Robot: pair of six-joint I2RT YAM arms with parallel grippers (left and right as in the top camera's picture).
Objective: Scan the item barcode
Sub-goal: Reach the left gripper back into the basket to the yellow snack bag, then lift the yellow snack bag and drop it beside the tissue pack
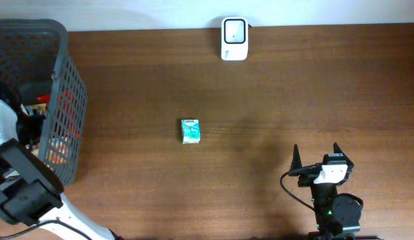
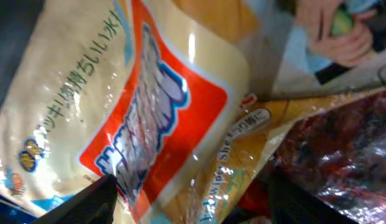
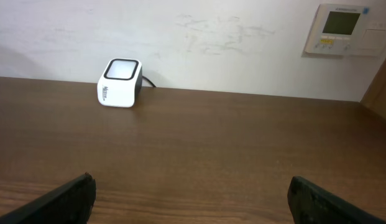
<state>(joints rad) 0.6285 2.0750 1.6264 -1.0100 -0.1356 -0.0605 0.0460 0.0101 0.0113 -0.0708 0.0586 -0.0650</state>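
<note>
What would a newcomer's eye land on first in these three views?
The glossy cream-and-red snack bag fills the left wrist view, down in the dark mesh basket at the left edge of the table. In the overhead view, a small green packet lies alone mid-table, with the white scanner at the far edge.

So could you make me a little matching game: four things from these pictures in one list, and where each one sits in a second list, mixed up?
Things:
1. scanner
2. small green packet
3. basket
4. right gripper

Places:
A. left edge of the table
B. middle of the table
C. near edge, on the right
D. far edge, by the wall

Pairs: 1-D, 2-B, 3-A, 4-C.
</note>
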